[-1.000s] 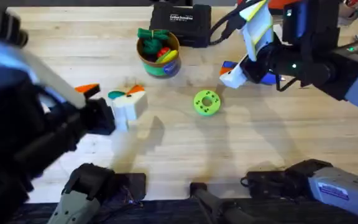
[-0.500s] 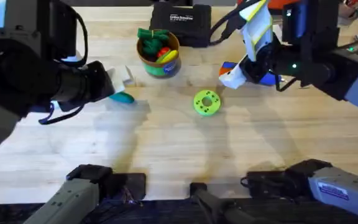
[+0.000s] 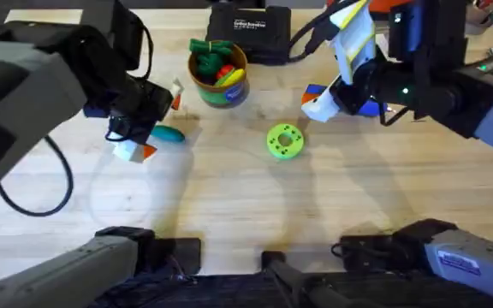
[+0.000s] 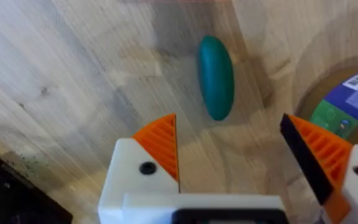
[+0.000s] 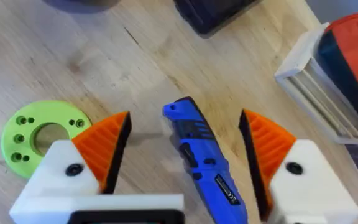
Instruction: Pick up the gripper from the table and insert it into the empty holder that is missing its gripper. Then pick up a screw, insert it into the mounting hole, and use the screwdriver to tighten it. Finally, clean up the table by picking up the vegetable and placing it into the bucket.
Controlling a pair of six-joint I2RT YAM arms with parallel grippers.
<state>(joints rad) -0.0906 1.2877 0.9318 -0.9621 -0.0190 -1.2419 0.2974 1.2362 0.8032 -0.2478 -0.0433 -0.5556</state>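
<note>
My left wrist view shows the left gripper wide open, empty, over the vegetable, whose long axis overhead runs left-right, half hidden.

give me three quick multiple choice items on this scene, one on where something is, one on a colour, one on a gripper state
1. The screwdriver lies
A. between the right gripper's fingers
B. inside the bucket
C. on the green disc

2. The vegetable is
A. red
B. teal
C. yellow

3. The left gripper is
A. shut on the vegetable
B. open above the table
C. shut on the bucket

Answers: 1 A, the right wrist view shows it in the right gripper's gap; 2 B, teal oval on wood; 3 B, orange pads apart, nothing held.
</note>
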